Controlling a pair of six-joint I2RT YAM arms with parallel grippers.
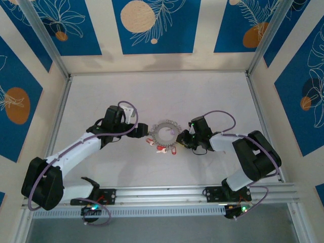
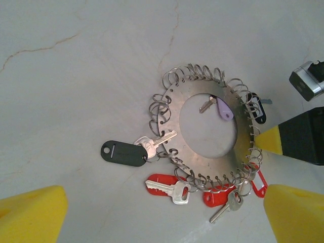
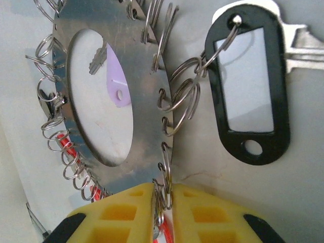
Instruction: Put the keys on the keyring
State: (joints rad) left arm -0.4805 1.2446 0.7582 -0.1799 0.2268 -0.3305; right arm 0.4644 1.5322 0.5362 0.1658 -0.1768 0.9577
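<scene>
While right gripper (image 3: 163,202) pinched a wire loop (image 3: 161,182) on the flat metal keyring (image 3: 149,101), left gripper (image 2: 164,205) gaped; red keys (image 3: 67,146) lay half hidden.

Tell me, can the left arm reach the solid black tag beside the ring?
Likely yes: the open left gripper hangs over the black tag, lying uncovered outside the keyring; the right gripper pinches the opposite rim.

Arms (image 1: 76,152) white w/ blk joints, purple cables (image 1: 223,112), yellow gripper pads (image 3: 126,212).
</scene>
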